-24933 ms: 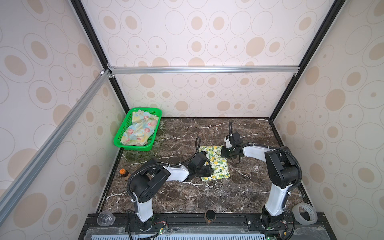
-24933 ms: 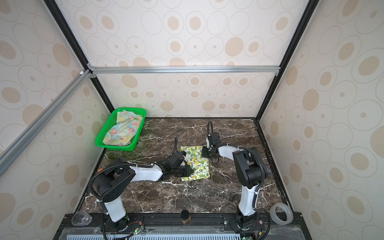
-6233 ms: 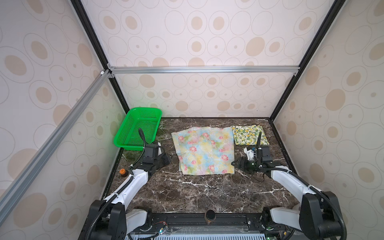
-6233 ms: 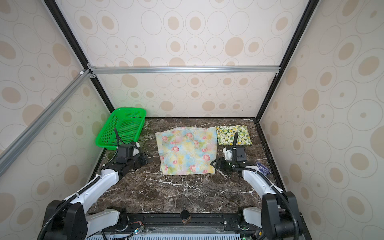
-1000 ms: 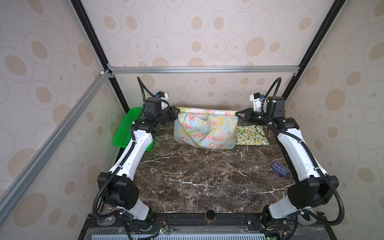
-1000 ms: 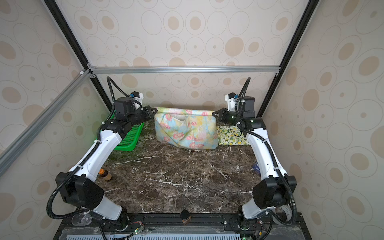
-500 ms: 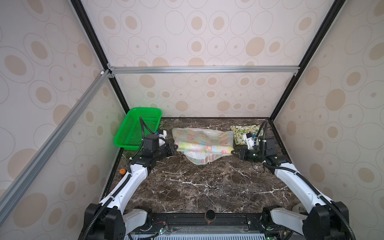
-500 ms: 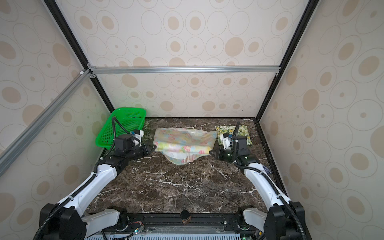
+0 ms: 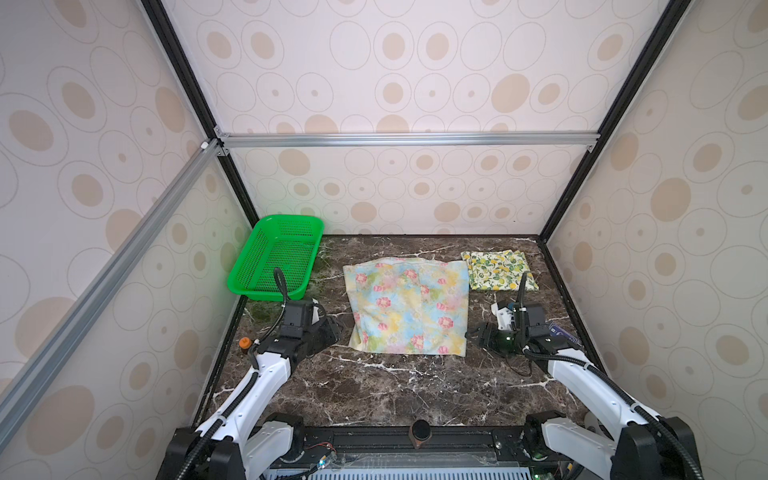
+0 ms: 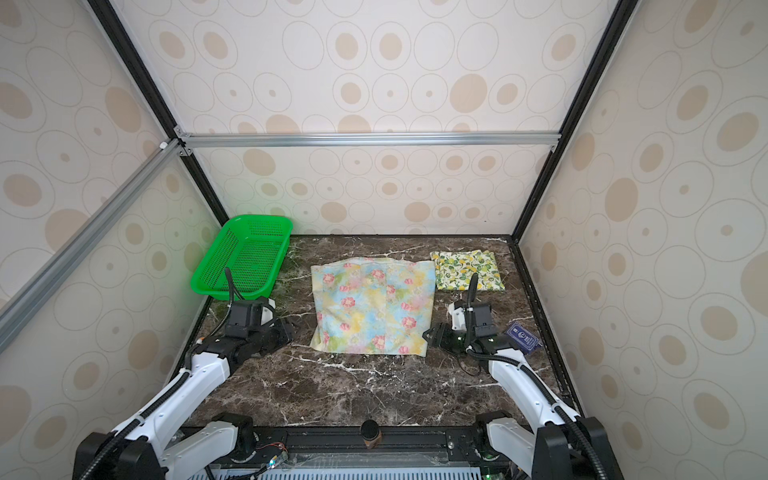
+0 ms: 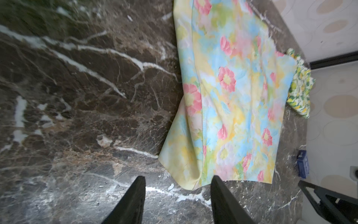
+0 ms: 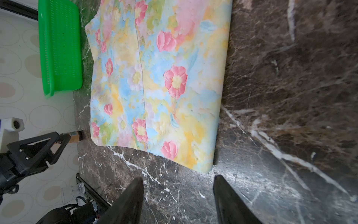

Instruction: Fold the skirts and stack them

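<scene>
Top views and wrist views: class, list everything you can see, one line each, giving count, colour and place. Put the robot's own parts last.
table: one, dark brown marble with white veins, floor of the booth
basket: one, green mesh, far left corner, nothing seen inside
floral skirt: one, pastel blue-yellow with pink flowers, lying flat at the table's centre
lemon skirt: one, cream with yellow lemons, folded, far right, beside the floral skirt
bottle: one, small, orange cap, left table edge
box: one, small, blue, right table edge
arms: two, white, reaching in from the near edge
left gripper: one, black, open, at the floral skirt's near left corner
right gripper: one, black, open, at its near right corner
</scene>
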Robot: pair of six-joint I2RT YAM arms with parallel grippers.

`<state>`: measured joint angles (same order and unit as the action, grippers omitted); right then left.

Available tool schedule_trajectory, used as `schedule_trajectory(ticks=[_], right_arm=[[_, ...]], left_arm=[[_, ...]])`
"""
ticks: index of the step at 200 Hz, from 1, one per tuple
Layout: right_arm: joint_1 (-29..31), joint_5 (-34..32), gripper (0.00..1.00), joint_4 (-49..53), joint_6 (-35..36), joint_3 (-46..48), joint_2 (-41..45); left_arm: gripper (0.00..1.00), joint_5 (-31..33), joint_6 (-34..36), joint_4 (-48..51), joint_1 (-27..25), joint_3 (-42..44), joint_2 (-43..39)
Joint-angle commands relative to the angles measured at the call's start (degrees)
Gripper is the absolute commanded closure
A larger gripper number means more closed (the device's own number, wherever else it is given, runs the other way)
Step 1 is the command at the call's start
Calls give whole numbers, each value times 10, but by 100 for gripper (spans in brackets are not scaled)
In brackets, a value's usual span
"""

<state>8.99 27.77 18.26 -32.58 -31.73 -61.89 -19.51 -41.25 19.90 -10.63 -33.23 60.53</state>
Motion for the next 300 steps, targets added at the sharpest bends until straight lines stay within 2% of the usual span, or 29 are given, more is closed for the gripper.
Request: schedule_trajectory(ticks=[1,26,46,102,136,165,185,217,251,278,300], right_arm=[[4,-5,43,-6,-3,-1,-26],[5,13,51,-28,-9,-7,-57],[6,13,50,-29,-8,-14,-66],[9,2,48,-24,0,-18,-80],[15,-2,48,-29,4,-18,-93],[28,-21,46,-26,8,-14,-100],[36,-31,46,-24,9,-13,-103],[43,-42,46,-27,9,-5,-104],[49,-54,45,-25,13,-1,-105],[49,-59,41,-34,13,3,-116],[49,-56,43,-51,10,3,-136]], left_arm=[[52,17,-9,1,-28,2,43],[59,23,-2,-41,-64,-5,107],[56,40,14,-38,-101,-19,129],[61,114,24,48,-145,-17,84],[64,128,31,61,-163,-14,77],[61,140,38,46,-197,-24,102],[59,171,38,44,-219,-38,127],[58,218,36,4,-224,-35,133],[56,216,43,-41,-236,-27,143],[52,218,46,-69,-250,-24,148],[51,229,36,-90,-251,-16,138]])
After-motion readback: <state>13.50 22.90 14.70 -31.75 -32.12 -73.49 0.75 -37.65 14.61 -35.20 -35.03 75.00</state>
